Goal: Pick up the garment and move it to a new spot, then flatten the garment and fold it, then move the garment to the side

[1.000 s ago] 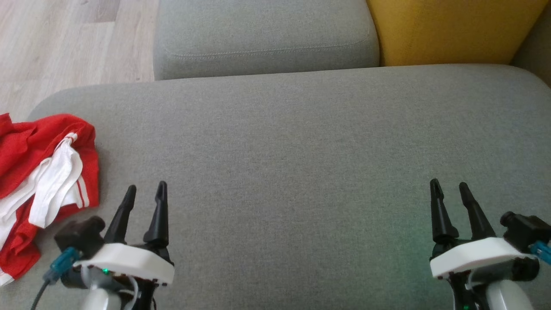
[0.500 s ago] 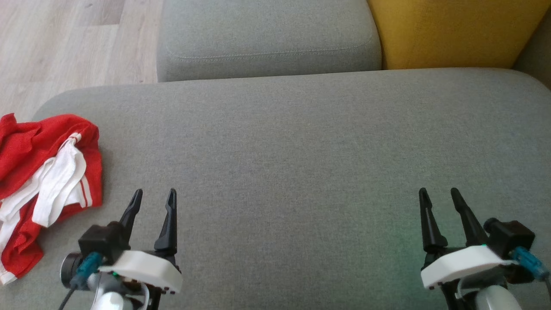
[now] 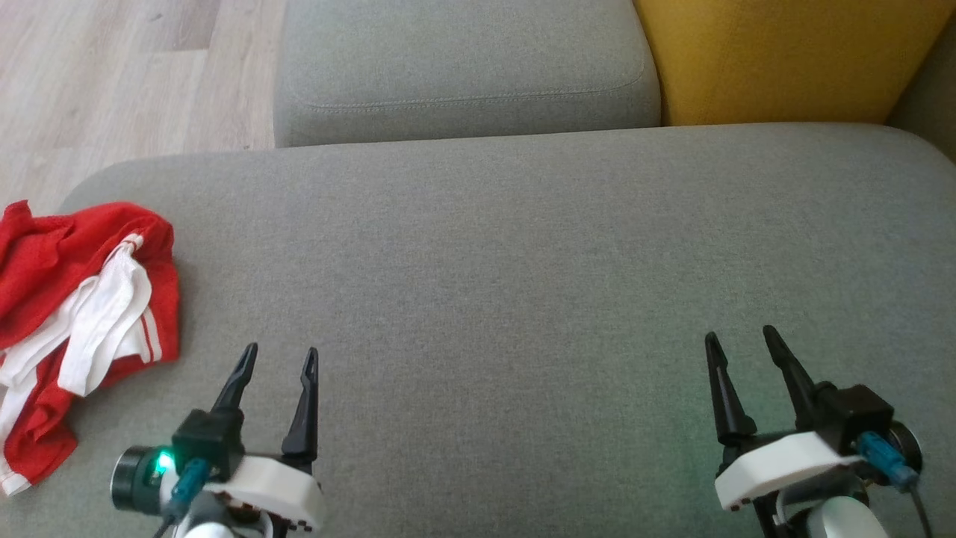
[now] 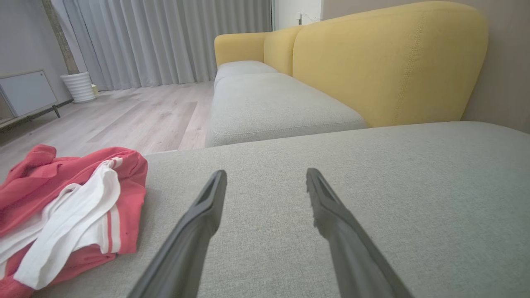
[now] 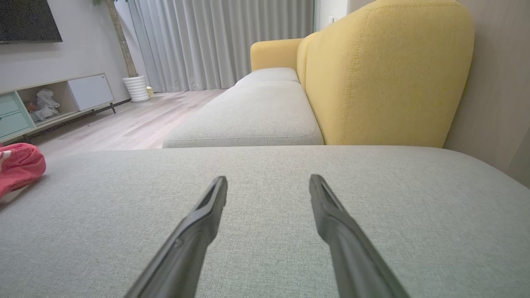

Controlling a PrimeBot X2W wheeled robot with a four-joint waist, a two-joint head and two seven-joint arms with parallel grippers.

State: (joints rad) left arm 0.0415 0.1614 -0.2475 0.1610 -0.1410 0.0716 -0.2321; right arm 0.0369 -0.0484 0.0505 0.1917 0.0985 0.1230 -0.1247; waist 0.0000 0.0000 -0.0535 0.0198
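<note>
Garment (crumpled, red-white) lies left of the released left end effector, far from the released right end effector.

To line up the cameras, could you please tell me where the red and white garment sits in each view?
Head view: garment at the left edge.
Left wrist view: garment at lower left.
Right wrist view: garment at far left.
Shared landmark: yellow backrest, upper right.
</note>
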